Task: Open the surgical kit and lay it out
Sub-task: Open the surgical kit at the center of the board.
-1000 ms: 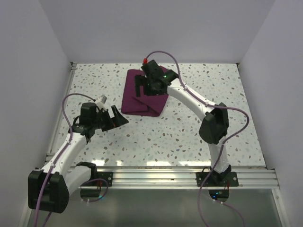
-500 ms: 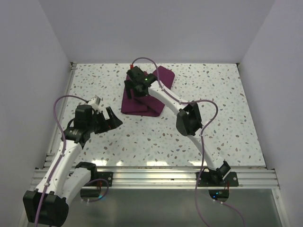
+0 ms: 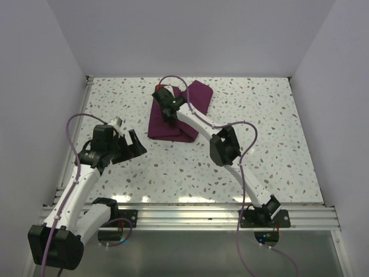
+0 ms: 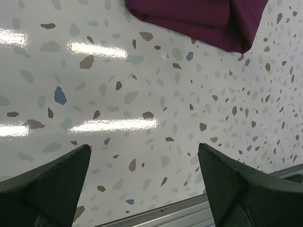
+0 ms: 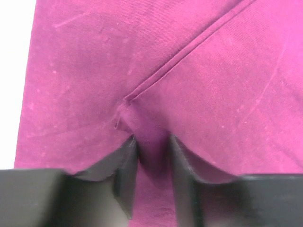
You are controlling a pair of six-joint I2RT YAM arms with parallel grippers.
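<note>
Right wrist shows the right hand (image 5: 151,142) pinching a cloth wrap (image 5: 94,71) fold; left hand (image 4: 143,149) gapes wide.

bright, even light – glare streaks on table (image 4: 94,85).

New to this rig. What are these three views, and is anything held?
Two robot arms are bolted at the near edge of a speckled table. The overhead view looks down from behind them; the other two come from cameras on each wrist. A folded dark purple cloth wrap lies toward the far side. The right gripper pinches a fold of it. The left gripper is open over the table, holding nothing. No tray or instruments show.
</note>
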